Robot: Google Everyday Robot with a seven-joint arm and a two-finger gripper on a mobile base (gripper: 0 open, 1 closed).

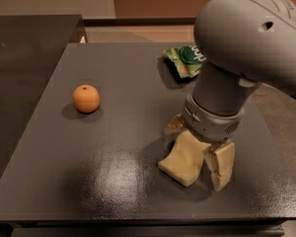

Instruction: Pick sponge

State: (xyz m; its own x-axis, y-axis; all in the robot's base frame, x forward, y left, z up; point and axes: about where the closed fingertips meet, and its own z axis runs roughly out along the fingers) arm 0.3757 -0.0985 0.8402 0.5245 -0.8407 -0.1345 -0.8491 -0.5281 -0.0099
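the tool is hanging open low over the dark desk, its tan fingers straddling the pale yellow sponge, seemingly lining up to pinch it, gripping nothing yet.

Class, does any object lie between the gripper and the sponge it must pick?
Nothing visible does. The gripper is down at the sponge, one tan finger on each side. The orange and the green packet lie well apart from it on the table.
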